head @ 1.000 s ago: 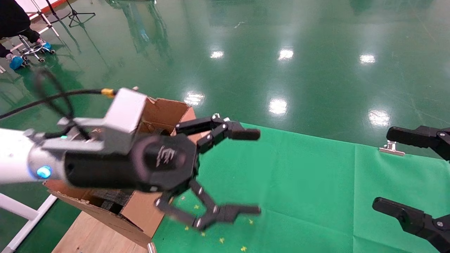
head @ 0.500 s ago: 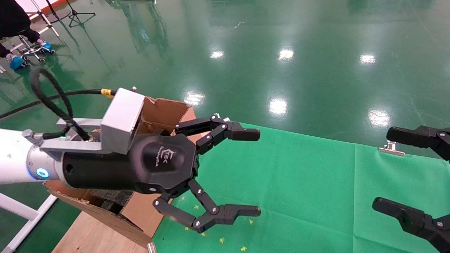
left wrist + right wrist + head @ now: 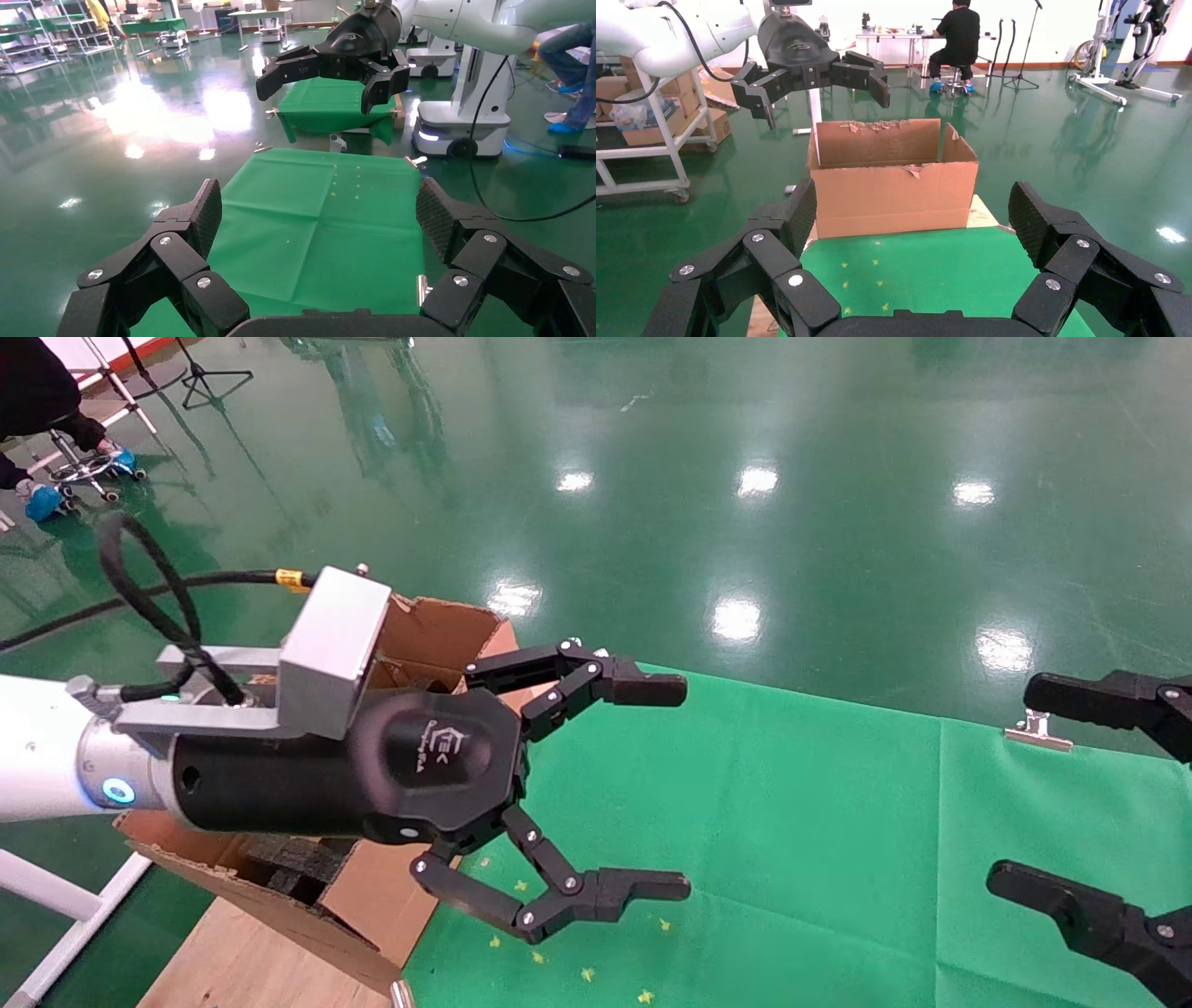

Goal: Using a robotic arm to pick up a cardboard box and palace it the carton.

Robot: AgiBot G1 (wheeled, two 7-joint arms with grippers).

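Note:
My left arm, white with a blue light ring, reaches out over the carton (image 3: 438, 626). Its gripper (image 3: 684, 787) hangs wide open and empty above the green cloth (image 3: 792, 822), just to the right of the carton. In the left wrist view the gripper (image 3: 318, 214) has only cloth between its fingers. The carton is large and brown with torn flaps and dark foam (image 3: 289, 864) inside; it also shows in the right wrist view (image 3: 891, 189). The small taped cardboard box is not in view. My right gripper (image 3: 1010, 784) is open and empty at the right edge.
The carton stands on a wooden board (image 3: 242, 961) at the cloth's left end. A metal clip (image 3: 1036, 733) holds the cloth's far edge. Glossy green floor lies beyond. A seated person (image 3: 958, 35) and shelves stand far behind the carton.
My left wrist has turned slightly and settled; the gripper stays open in nearly the same place. The right gripper has not moved.

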